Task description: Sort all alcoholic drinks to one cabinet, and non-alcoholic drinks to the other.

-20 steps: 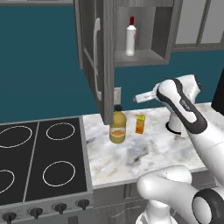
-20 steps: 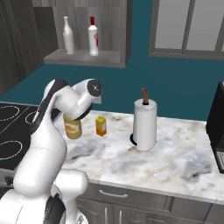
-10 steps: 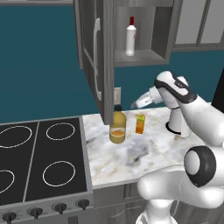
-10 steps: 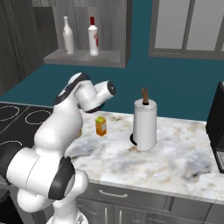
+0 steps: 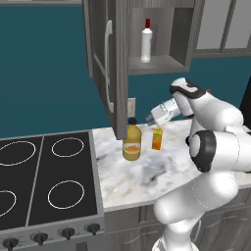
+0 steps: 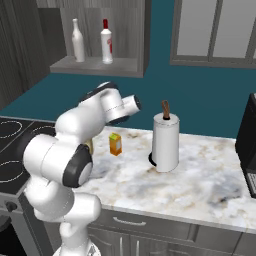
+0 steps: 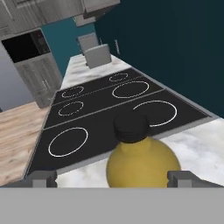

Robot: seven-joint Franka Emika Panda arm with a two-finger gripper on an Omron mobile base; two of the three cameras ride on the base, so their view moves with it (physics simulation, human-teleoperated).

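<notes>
Item: yellow bottle [image 7: 141, 159], black cap, standing on the countertop [image 5: 196, 162] beside the stove [image 5: 44, 181], at six o'clock in my hand view. Pincer [image 7: 113, 178] spread wide, flanking it, not gripping. I am lining up the pick; next, advancing and clamping below the cap.
</notes>
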